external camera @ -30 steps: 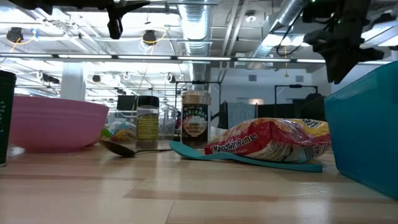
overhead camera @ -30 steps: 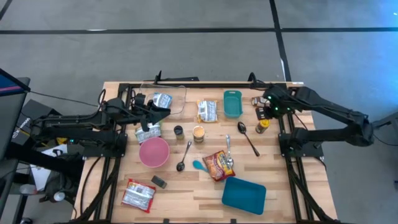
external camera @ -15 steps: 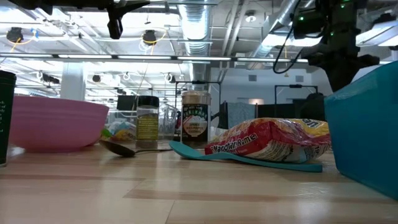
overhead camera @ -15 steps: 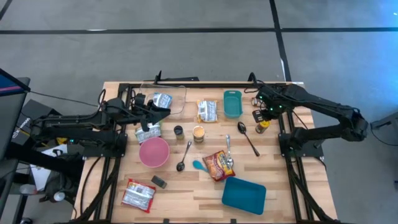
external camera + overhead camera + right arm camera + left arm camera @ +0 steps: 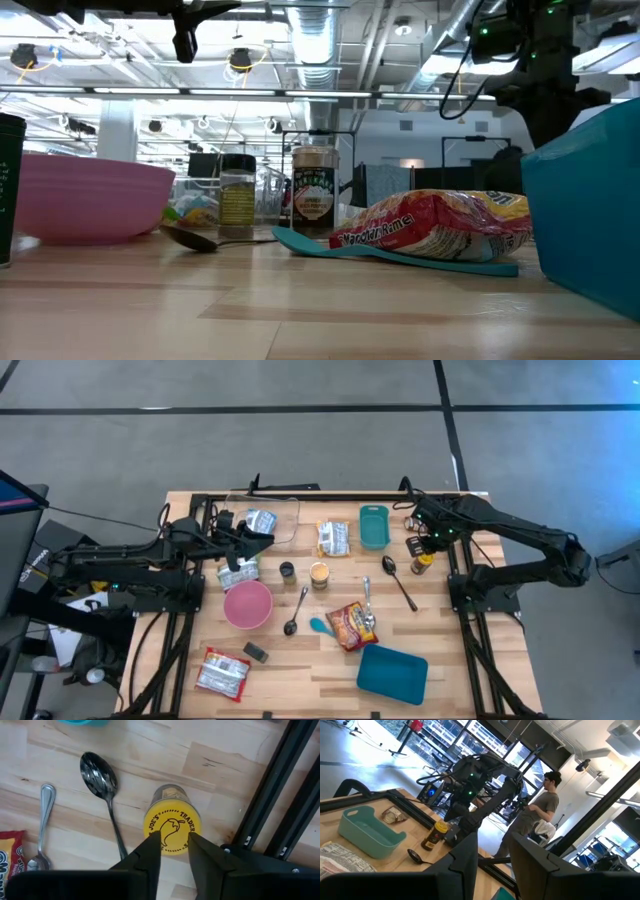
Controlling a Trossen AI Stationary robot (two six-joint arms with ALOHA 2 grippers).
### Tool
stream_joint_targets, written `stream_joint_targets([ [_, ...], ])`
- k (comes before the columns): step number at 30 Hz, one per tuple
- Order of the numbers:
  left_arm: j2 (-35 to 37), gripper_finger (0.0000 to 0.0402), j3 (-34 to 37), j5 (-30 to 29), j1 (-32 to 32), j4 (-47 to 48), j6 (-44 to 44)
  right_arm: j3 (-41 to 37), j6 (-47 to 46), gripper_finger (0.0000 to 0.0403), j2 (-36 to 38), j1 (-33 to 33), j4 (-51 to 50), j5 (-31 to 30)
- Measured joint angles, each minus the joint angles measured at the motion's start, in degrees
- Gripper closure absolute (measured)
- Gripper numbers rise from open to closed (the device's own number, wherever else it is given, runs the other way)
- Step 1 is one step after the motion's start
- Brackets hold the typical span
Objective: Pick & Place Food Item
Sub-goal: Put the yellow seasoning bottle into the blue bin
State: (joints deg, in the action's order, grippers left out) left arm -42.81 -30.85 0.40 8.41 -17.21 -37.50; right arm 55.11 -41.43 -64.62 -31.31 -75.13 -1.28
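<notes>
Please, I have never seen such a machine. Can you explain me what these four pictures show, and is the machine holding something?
These are two dark robot arms at a wooden table, each ending in a two-finger claw. One picture looks down from above, one looks level across the tabletop, and two come from cameras on the arms' wrists. On the table lie a pink bowl, spoons, snack packets, small jars and teal trays. The right claw hangs directly above a jar with a yellow lid, fingers slightly apart; it holds nothing. The left claw waits at the table's other side, also empty. A person stands in the room behind.

The yellow-lidded jar (image 5: 172, 826) stands hemmed between black spoon (image 5: 101, 780) and frame rail (image 5: 272, 795).
</notes>
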Motion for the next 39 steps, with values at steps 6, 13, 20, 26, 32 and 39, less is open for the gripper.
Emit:
stream_joint_targets([
  [6,0.0,0.0296,0.0,0.0,0.0,0.0,0.0,0.0,-0.1,0.0222,0.0,0.0,0.0,0.0],
  [13,0.0,0.0296,0.0,0.0,0.0,0.0,0.0,0.0,-0.2,0.0137,-0.9,0.0,0.1,0.0],
  [20,0.0,0.0296,0.0,0.0,0.0,0.0,0.4,0.0,-0.9,0.0132,-4.7,0.0,0.3,-0.1],
  [26,0.0,0.0296,0.0,0.0,0.0,0.0,0.4,0.0,-0.1,0.0132,-7.0,0.0,0.6,-0.2],
  [32,0.0,0.0296,0.0,0.0,0.0,0.0,0.4,-0.1,-0.1,0.0132,-7.8,-0.1,1.0,-0.2],
  [39,0.0,0.0296,0.0,0.0,0.0,0.0,0.4,-2.5,0.3,0.0132,-7.4,-1.3,1.7,-0.2],
])
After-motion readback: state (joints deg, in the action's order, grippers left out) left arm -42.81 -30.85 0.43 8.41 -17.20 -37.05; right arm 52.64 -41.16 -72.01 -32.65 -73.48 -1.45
